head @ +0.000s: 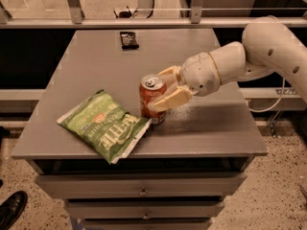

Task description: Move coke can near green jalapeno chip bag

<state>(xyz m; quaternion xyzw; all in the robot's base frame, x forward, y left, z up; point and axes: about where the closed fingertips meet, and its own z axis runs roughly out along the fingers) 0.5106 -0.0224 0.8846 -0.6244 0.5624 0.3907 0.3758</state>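
As judged from the can's position, step in hand: set-down at the close of the carry, probably the last stage of the task.
Gripper [158, 92]: right of table centre, opening around the coke can, one finger across its front, the other behind it.
Coke can [148, 94]: upright, silver top uppermost, just beside the right edge of the bag; base at or barely above the tabletop, contact not discernible.
Green jalapeno chip bag [105, 126]: lying flat toward the front-left of the table [96, 56], right corner touching or nearly touching the can's foot.
Next move, by estimate: finish spreading the fingers and draw back to the right, away from the bag, without nudging the can over.
Container, can: pull tab visible; whether opened cannot be told; contents unseen.
Container, bag: seemingly sealed and slightly puffed; contents hidden.
Container, drawers [144, 188]: below the tabletop, all shut; contents hidden.
Bystander item: small black bar [128, 39] near the far edge, well apart from can and bag.
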